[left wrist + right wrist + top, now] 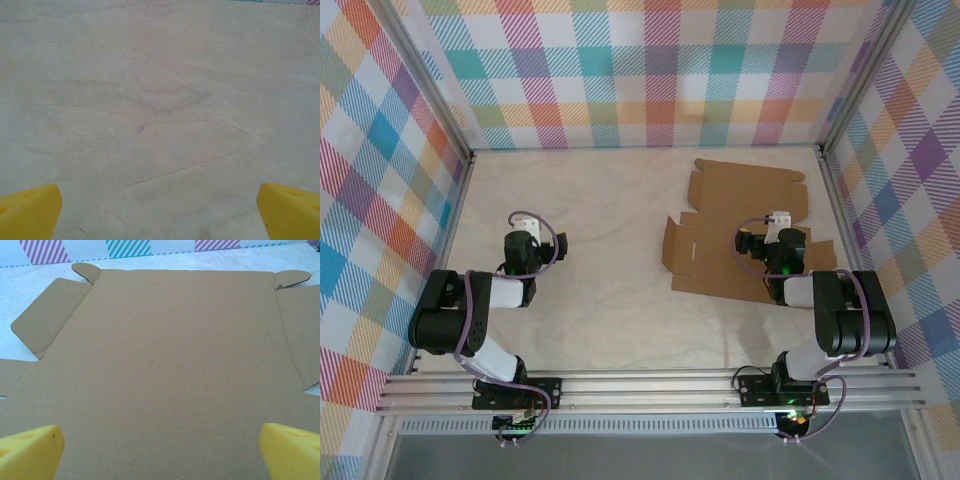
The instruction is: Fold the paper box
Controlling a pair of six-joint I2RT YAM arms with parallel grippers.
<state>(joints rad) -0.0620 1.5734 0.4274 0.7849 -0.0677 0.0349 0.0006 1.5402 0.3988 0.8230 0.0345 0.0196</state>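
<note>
Flat brown corrugated cardboard sheet (740, 195): the near-right part is covered by the black right arm (840, 310) in the top view, so the outline there cannot be traced. Creases and a small slot can be made out from above. In the right wrist view the sheet is cut off at the left, right and bottom edges. Yellow fingertips (30, 450) of the right gripper (160, 452) are clipped at the bottom corners; same for the left gripper (160, 215). From above, the fingers of both cannot be resolved.

A robot lab cell: plaid walls (650, 70), aluminium rail (650, 385), marble-look table (610, 250).
</note>
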